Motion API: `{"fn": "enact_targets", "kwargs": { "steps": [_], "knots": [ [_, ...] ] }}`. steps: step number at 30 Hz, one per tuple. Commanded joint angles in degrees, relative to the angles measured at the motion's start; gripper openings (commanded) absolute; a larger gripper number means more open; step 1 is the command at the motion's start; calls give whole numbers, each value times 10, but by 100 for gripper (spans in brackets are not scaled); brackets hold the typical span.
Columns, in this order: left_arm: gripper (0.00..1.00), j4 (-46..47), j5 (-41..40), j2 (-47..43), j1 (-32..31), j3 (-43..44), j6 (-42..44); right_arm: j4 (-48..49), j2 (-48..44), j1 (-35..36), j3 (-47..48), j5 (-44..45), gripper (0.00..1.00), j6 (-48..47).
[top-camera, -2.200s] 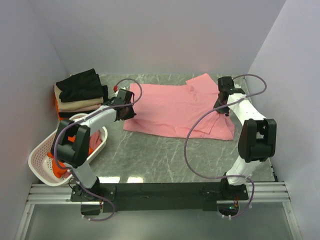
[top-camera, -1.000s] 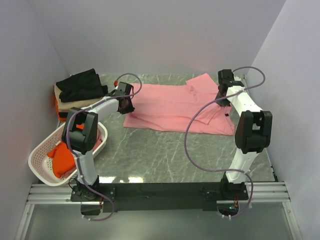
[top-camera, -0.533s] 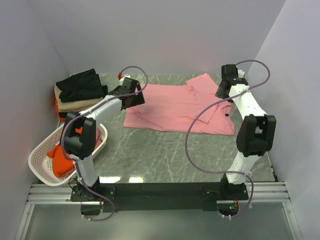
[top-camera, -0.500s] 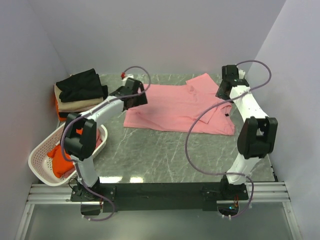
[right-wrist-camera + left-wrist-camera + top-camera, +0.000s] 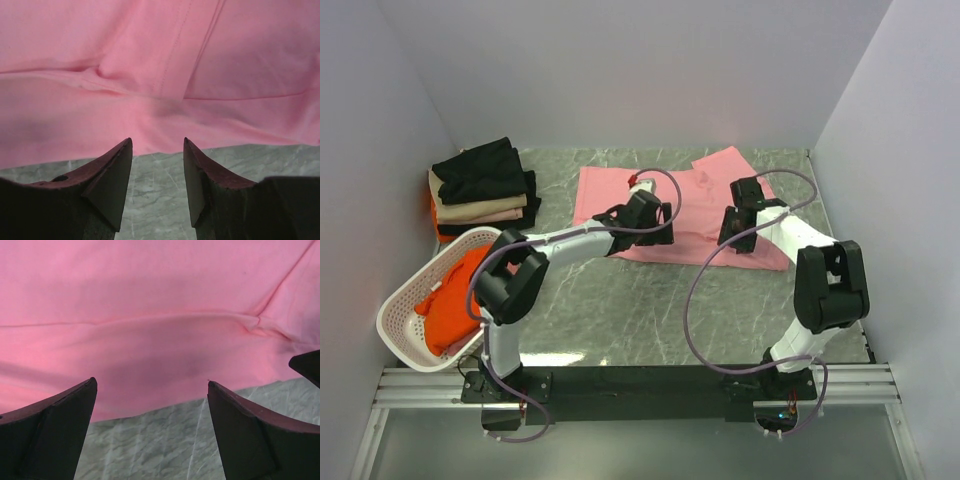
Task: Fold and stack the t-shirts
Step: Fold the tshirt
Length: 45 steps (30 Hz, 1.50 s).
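A light pink t-shirt lies spread flat at the back middle of the table, one sleeve pointing to the far right. My left gripper hovers over its near hem, left of centre. Its jaws are wide open with nothing between them, and pink cloth lies ahead of its fingertips. My right gripper hangs over the near hem further right. It is open and empty, above the hem. Folded t-shirts are stacked at the far left, black on top.
A white perforated basket at the near left holds an orange-red t-shirt. Grey marbled table stretches between the pink shirt and the arm bases. Walls close in on the left, back and right.
Both grippers have opened and let go of the pink shirt's side edges. Both arms have swung inward and nearer, now over its near hem. The shirt lies flat.
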Motion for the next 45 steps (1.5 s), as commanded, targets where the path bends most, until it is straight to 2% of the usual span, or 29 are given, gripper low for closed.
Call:
{"fn": "enact_targets", "kwargs": {
  "steps": [1, 9, 22, 25, 28, 31, 32, 35, 40, 45],
  "knots": [
    [98, 47, 21, 14, -9, -7, -25, 50, 6, -2, 3, -16, 52, 3],
    [98, 63, 20, 34, -14, -17, -25, 61, 40, -4, 20, 31, 52, -2],
    [98, 73, 18, 52, -14, -27, -26, 78, 77, -17, 32, 48, 49, -12],
    [98, 71, 18, 53, -14, -28, -26, 85, 77, -22, 29, 53, 45, -11],
    [98, 71, 19, 53, -14, -31, -26, 87, 78, -22, 32, 57, 35, -16],
    [98, 75, 19, 52, -14, -39, -29, 93, 78, -22, 38, 55, 23, -21],
    [98, 76, 19, 51, -14, -41, -29, 92, 79, -23, 44, 56, 14, -21],
    [98, 77, 19, 47, -14, -49, -31, 85, 82, -22, 61, 57, 0, -28],
    [98, 64, 17, 31, -14, -59, -36, 73, 86, -22, 102, 63, 0, -40],
    [99, 56, 36, -24, -14, -68, -51, 60, 114, -22, 154, 66, 0, -54]
  ]
}}
